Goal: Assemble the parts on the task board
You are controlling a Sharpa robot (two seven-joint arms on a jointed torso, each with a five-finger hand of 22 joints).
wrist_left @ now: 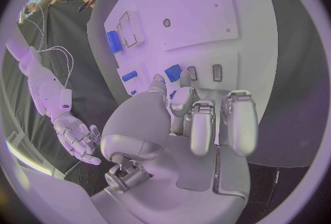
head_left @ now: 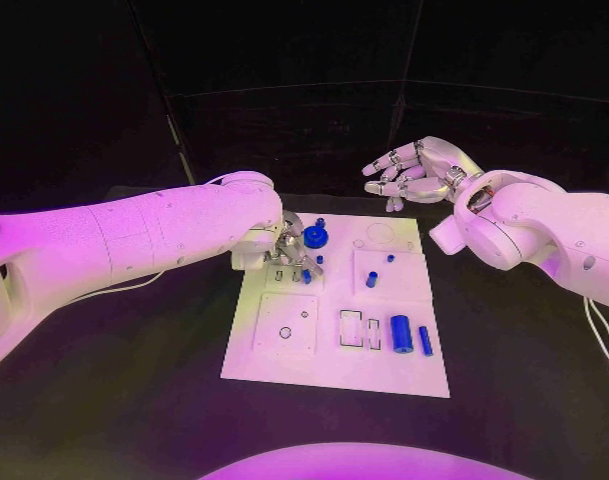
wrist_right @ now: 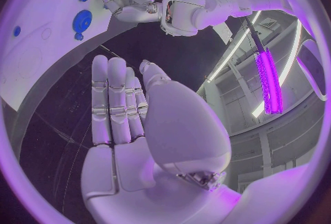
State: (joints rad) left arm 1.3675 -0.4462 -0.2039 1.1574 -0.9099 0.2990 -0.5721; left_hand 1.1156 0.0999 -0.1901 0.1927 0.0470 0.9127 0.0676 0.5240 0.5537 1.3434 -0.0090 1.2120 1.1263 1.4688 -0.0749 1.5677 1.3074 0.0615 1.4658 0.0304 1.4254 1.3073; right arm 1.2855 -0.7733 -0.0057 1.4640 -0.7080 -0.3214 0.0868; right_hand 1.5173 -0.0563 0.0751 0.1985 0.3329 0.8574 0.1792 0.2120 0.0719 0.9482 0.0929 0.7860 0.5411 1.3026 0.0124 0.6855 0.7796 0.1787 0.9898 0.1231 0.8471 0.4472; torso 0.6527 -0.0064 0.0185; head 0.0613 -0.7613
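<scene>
The left hand [head_left: 278, 248] hovers low over the far left of the task board [head_left: 336, 368], its fingers curled down around a small blue part [wrist_left: 173, 73]; whether they actually pinch it I cannot tell. The parts look light, hard and slick, likely to roll, so they are best pinched across the sides. The left wrist view shows that part near the fingertips, as does the head view. The blue gear [head_left: 316, 237] sits just right of the hand. The right hand [head_left: 417, 171] hangs beyond the far right corner, fingers apart, holding nothing.
</scene>
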